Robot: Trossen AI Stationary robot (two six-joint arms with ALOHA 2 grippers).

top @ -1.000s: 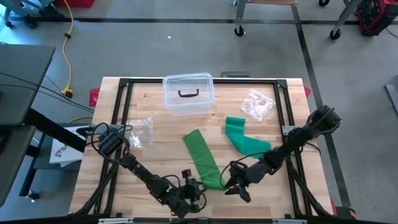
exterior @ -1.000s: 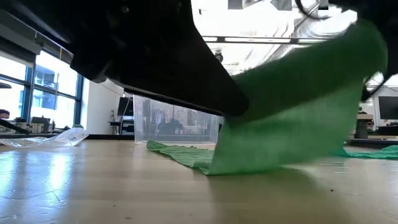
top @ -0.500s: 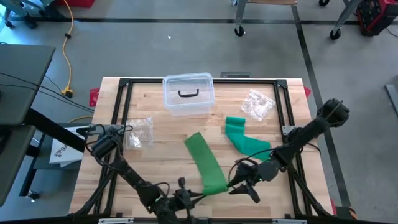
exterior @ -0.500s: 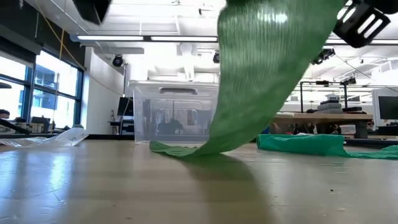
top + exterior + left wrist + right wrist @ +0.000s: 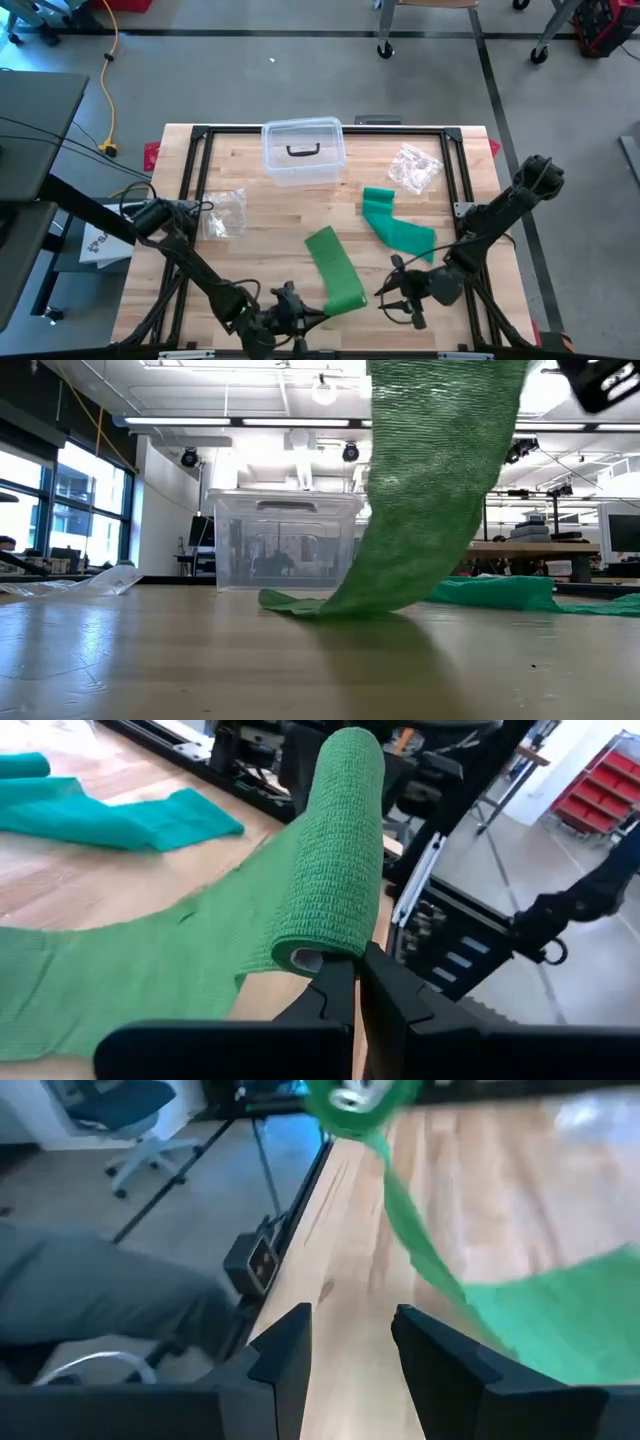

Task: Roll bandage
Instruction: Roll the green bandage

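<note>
A green bandage [image 5: 333, 268] lies partly rolled. Its rolled end [image 5: 335, 840] is up in the air near the table's front edge, and its loose far end [image 5: 300, 603] rests flat on the wood. My left gripper [image 5: 355, 982] is shut at the roll's end; it also shows in the high view [image 5: 312, 312]. My right gripper [image 5: 392, 293] stands open just right of the roll with nothing between its fingers [image 5: 285, 1350]. The right wrist view shows the roll's end [image 5: 355, 1098] farther off. My left gripper pinches the rim of the roll's near end [image 5: 312, 958] between its two shut fingertips. It comes at the roll roughly level, from the table's left. The roll stands out beyond the fingers, lifted clear. Its unrolled strip [image 5: 430, 490] slopes down to the table.
A teal bandage [image 5: 396, 228] lies crumpled right of centre. A clear lidded box [image 5: 303, 150] stands at the far middle. Plastic wrappers lie at the far right [image 5: 415, 168] and at the left [image 5: 226, 212]. The table's front edge [image 5: 300, 1270] is close by.
My left gripper has risen with the rolled end, which has come up further off the table. The strip now hangs steeply, while its far end stays on the wood. My right gripper has drawn away from the roll toward the table's right edge and has risen a little.
</note>
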